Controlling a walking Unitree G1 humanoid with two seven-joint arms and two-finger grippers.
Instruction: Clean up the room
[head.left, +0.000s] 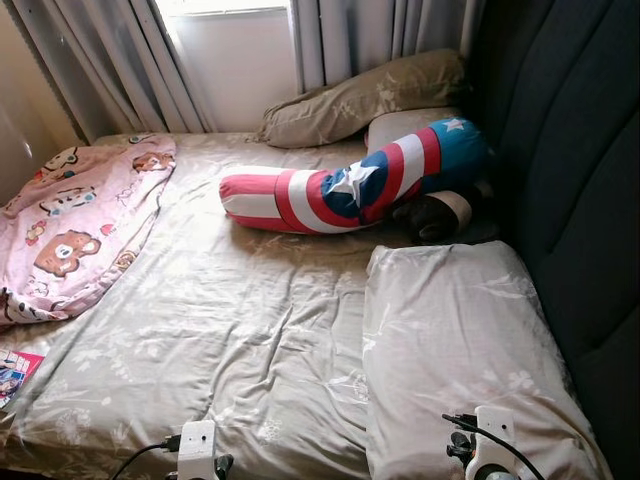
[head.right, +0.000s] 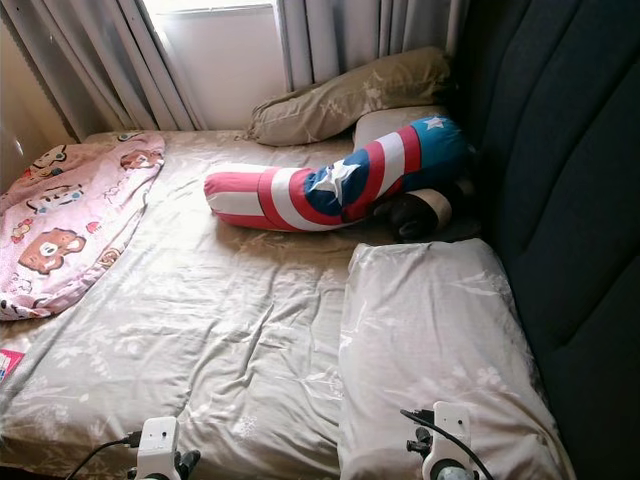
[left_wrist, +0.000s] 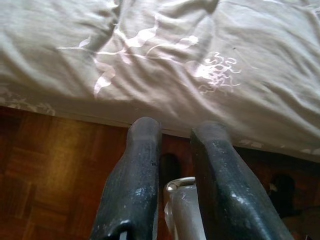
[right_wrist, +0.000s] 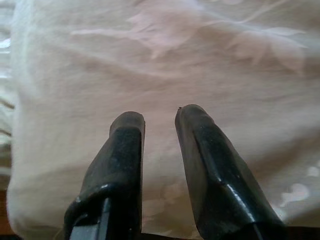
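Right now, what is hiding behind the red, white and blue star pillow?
Behind the star pillow lie two beige pillows, one stacked on the other, against the curtains. A dark round thing peeks out beside it; most of it is covered, so I cannot tell what it is.

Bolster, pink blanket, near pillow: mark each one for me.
Bolster (head.left: 340, 190): left eye view, on the star at its middle.
Pink blanket (head.left: 75, 225): left eye view, on its centre, by the bear print.
Near pillow (head.left: 455, 340): left eye view, on the middle of its top face.
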